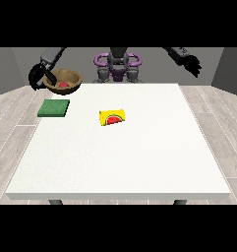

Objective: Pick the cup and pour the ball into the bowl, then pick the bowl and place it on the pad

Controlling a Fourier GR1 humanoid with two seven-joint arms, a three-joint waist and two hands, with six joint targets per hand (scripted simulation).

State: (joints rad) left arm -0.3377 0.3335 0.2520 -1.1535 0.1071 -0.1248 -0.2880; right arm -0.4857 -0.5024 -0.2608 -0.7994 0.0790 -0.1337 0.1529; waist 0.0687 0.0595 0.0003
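A brown wooden bowl [66, 80] with a red ball [64, 84] inside it hangs in the air above the table's far left corner. The hand at the view's left [39, 77] holds the bowl by its left rim, fingers curled round it. Below and in front of the bowl, a green square pad [54, 108] lies flat on the table. A yellow cup [113, 117] with a watermelon picture lies on its side near the table's middle. The hand at the view's right [192, 64] hangs raised beyond the table's far right corner, fingers relaxed and holding nothing.
The white table [120, 162] stretches wide toward the camera. The robot's torso [117, 66] stands behind the far edge. Grey plank floor surrounds the table.
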